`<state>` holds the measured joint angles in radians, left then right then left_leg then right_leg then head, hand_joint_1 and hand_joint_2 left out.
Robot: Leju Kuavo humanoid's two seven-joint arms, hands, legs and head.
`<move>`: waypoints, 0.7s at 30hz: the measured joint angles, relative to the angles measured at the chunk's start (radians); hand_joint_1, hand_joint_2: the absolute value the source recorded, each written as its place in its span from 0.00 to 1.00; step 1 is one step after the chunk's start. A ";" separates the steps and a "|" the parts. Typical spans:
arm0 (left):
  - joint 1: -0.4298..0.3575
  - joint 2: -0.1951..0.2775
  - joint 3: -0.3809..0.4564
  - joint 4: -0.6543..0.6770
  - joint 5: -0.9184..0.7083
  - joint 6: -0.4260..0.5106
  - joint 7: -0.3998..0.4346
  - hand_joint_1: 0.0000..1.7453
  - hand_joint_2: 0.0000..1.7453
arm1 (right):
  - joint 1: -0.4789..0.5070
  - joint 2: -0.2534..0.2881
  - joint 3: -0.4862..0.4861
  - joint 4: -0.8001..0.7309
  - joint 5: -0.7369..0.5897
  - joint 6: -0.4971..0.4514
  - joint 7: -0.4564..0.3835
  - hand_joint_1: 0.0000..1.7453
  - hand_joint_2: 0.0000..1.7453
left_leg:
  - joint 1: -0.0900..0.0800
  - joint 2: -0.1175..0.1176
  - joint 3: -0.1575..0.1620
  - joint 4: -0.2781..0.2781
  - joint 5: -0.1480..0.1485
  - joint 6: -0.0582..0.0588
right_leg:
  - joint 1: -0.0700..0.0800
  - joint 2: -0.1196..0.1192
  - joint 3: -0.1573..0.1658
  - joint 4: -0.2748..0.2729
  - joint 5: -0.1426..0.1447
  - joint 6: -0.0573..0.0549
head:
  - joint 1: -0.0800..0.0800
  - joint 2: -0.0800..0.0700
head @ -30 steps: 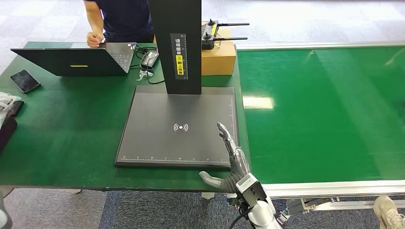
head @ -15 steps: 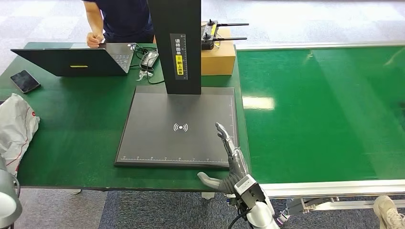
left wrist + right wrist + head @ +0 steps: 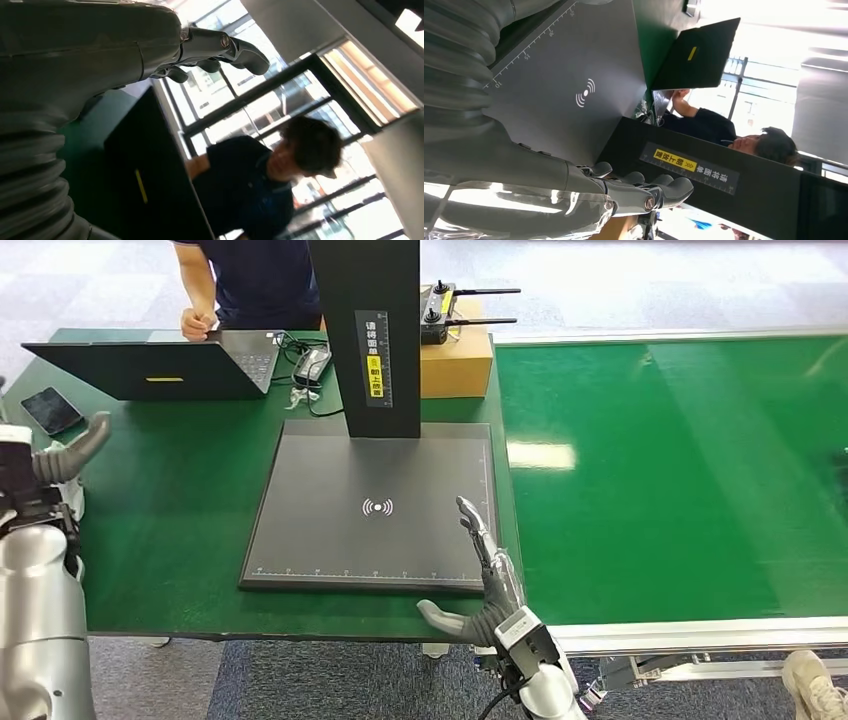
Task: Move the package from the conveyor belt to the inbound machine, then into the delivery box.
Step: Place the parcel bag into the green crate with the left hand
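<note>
flat matte scanner plate (image 3: 330, 480), glossy belt (image 3: 670, 470)

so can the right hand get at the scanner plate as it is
Probably yes: the right hand is open and holds nothing, hovering at the plate's near right corner, and nothing lies on the plate between them.
</note>
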<state>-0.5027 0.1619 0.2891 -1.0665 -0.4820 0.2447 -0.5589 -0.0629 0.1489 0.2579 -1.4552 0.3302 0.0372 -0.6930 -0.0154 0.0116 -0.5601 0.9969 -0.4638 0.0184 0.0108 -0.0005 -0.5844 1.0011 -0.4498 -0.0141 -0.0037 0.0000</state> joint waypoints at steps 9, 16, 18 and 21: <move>0.303 -0.064 -0.206 -0.355 0.037 -0.129 -0.051 0.00 1.00 | 0.023 0.000 -0.021 -0.012 0.009 0.000 0.001 0.00 1.00 | 0.000 0.000 0.000 0.000 -0.001 0.000 | 0.000 0.000 0.000 -0.001 -0.001 0.000 | 0.000 0.000; 0.414 -0.106 -0.370 -0.374 0.021 -0.158 -0.099 0.00 1.00 | 0.033 0.000 -0.038 -0.027 0.020 -0.004 0.002 0.00 1.00 | 0.000 0.000 0.000 0.000 -0.001 0.000 | 0.000 0.000 0.000 -0.001 0.000 0.001 | 0.000 0.000; 0.433 -0.123 -0.401 -0.374 0.023 -0.166 -0.100 0.00 1.00 | 0.034 0.000 -0.041 -0.031 0.022 -0.004 0.003 0.00 1.00 | 0.000 0.000 0.000 0.000 -0.001 0.000 | 0.000 0.000 0.000 -0.001 0.000 0.001 | 0.000 0.000; 0.450 -0.148 -0.436 -0.368 0.014 -0.172 -0.092 0.00 1.00 | 0.035 0.000 -0.043 -0.033 0.027 -0.004 0.006 0.00 1.00 | 0.000 0.000 0.000 0.000 -0.001 0.000 | 0.000 0.000 0.000 -0.001 0.000 0.001 | 0.000 0.000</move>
<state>-0.0530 0.0134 -0.1471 -1.4344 -0.4679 0.0726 -0.6509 -0.0278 0.1488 0.2153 -1.4882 0.3573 0.0328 -0.6870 -0.0155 0.0114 -0.5598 0.9969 -0.4647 0.0184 0.0107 -0.0010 -0.5841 1.0005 -0.4502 -0.0136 -0.0038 0.0000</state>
